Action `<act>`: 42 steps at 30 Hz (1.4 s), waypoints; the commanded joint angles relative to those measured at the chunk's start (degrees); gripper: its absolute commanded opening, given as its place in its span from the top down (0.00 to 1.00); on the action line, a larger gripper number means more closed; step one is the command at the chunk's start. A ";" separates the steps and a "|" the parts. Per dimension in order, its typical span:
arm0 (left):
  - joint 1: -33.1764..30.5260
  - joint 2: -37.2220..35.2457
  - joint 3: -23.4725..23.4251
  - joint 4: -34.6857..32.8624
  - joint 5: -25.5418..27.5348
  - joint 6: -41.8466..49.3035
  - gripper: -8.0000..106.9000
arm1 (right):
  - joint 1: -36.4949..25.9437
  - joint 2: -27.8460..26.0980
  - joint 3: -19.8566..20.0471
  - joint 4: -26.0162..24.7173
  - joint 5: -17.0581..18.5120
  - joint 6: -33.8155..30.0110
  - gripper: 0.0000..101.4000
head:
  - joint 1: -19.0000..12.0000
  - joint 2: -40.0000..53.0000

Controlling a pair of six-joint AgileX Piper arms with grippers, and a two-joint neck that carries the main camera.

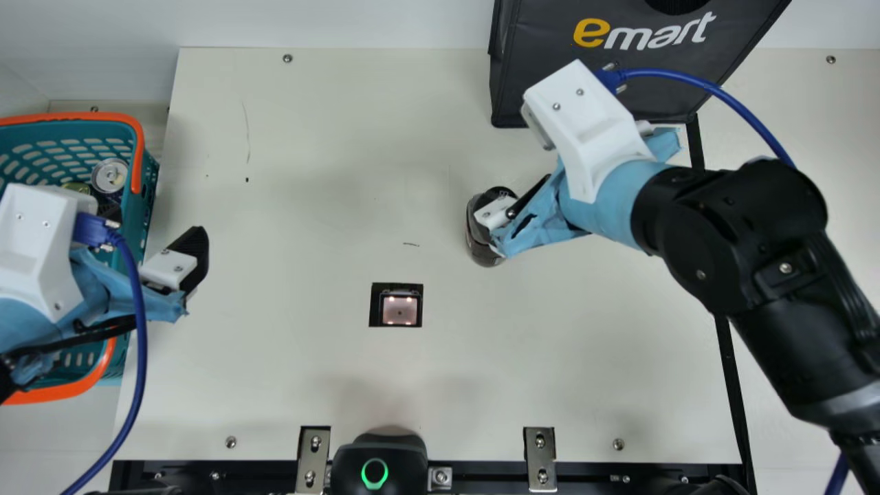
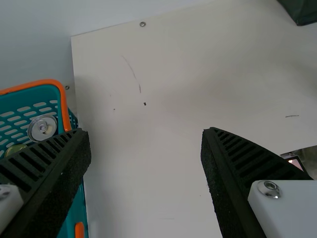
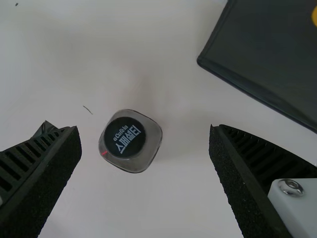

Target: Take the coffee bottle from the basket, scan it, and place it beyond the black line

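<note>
"So, where is the coffee bottle (image 3: 139, 157)?"

"Standing upright on the counter (image 1: 309, 165). The right wrist view looks down on its dark round cap (image 3: 124, 137), which carries 2 lines of pale lettering."

"And the right tool (image 1: 507, 210)?"

"Spread wide. The bottle stands below the gap, with space between it and both fingers, so the tool has hold of nothing. In the main view that tool covers part of the bottle."

"Any other print?"

"Large yellow and white lettering on the dark bag (image 1: 536, 89), which the main view's top edge cuts off."

"What about the left tool (image 1: 151, 235)?"

"It's by the teal basket (image 1: 148, 199), opened wide, with 0 things between its fingers. The arm hides some of the basket, and the main view's left edge crops it."

"Anything inside?"

"A silver-topped can (image 1: 110, 176), and beside it a greenish lid (image 2: 16, 149), half hidden by a finger in the left wrist view. I can't tell what that belongs to."

"Which side of the black line (image 1: 730, 371) is the bottle on?"

"The same side as the lit scanner window (image 1: 400, 311). The right arm crosses over the line and hides a stretch of it."
</note>
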 commanded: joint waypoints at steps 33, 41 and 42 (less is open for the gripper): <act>0.00 0.00 0.00 0.00 0.00 0.00 0.15 | 4.27 7.55 3.53 -0.68 -4.31 2.42 0.10 | -1.48 0.09; 0.00 0.00 0.00 0.00 0.00 0.00 0.15 | 4.15 8.44 3.85 -1.09 -4.52 2.85 0.43 | -1.48 0.09; 0.00 0.00 0.00 0.00 0.00 0.00 0.15 | 4.11 8.51 3.88 -1.12 -4.53 2.88 0.50 | -1.48 0.09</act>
